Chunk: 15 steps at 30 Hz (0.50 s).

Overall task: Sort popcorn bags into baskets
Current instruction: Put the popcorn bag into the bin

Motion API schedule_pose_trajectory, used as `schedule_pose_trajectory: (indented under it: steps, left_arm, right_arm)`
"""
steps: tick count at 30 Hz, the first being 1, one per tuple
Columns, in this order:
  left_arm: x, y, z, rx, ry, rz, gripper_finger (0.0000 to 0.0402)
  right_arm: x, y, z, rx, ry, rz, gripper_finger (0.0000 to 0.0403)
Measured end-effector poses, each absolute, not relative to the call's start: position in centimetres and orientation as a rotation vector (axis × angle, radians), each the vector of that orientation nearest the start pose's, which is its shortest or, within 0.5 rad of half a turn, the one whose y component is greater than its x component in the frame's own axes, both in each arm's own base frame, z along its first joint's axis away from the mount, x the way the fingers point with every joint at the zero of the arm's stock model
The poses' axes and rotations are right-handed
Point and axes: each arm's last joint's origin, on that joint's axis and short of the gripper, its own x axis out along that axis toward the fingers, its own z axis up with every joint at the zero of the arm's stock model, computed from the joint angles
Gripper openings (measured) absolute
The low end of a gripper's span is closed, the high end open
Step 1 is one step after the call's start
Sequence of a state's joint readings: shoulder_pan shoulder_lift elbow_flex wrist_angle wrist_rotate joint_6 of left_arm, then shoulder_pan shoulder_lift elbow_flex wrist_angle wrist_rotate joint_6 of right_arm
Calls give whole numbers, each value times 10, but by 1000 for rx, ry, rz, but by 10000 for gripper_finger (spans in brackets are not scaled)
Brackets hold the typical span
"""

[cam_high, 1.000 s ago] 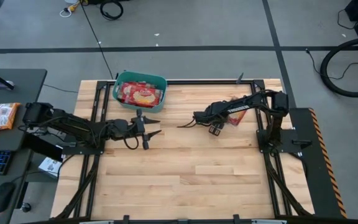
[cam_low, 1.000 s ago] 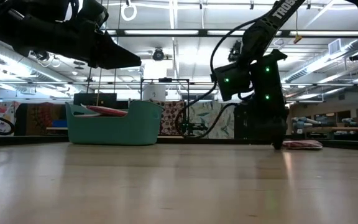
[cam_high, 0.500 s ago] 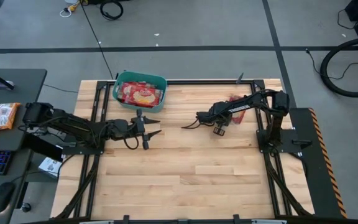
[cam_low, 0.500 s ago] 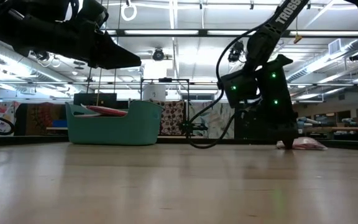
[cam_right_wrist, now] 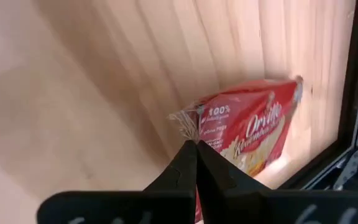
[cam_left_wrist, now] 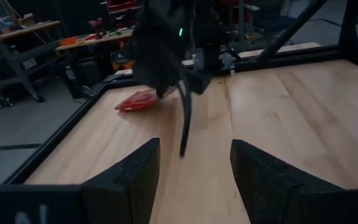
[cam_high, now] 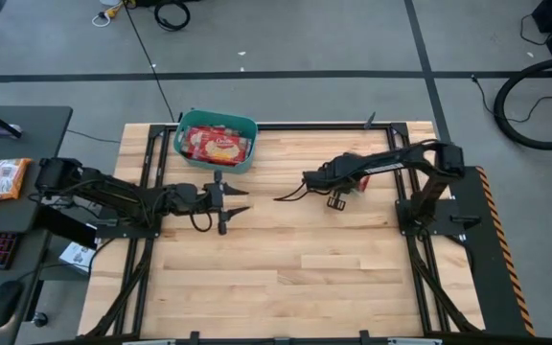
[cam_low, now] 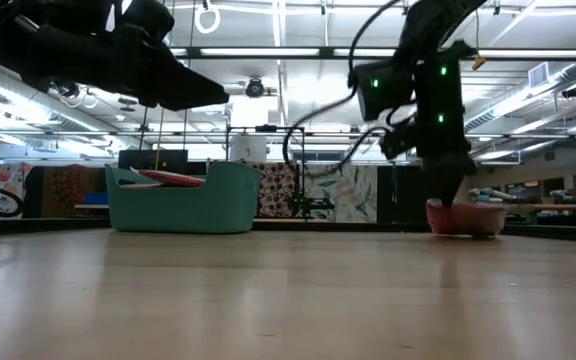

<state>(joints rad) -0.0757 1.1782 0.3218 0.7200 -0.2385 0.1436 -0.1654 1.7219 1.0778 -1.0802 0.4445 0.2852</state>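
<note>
The wooden table has a black frame around its edges, and most of its surface lies bare, above all the whole near half and the middle strip between the two arms. At the far left edge stands the teal basket, with red-orange popcorn bags lying flat inside it; in the low view one of them shows above its rim.

The right arm reaches from its base at the right edge toward the middle of the table. The right gripper is clenched on the edge of a red popcorn bag: its two fingers are pressed together and pinch the crimped end of the bag. In the low view the bag hangs under this gripper with its ends curled up, low over the table, on the right side and not far from the right frame.

The left arm waits at the left of the table. The left gripper points to the right with its fingers apart and holds nothing; it is above the wood, near the basket, well apart from the right gripper.
</note>
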Motion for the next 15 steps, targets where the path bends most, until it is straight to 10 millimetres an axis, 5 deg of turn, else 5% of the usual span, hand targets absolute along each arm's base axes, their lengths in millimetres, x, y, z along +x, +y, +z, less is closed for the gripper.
schedule_pose_trajectory:
  steps: [8,15]
  left_arm:
    - [232,-6,166,254,230,160,199]
    - [262,7,149,275,222,194,199]
  right_arm:
    - [261,-48,210,25,1508,-609,2]
    - [255,-37,228,96,1426,-504,1]
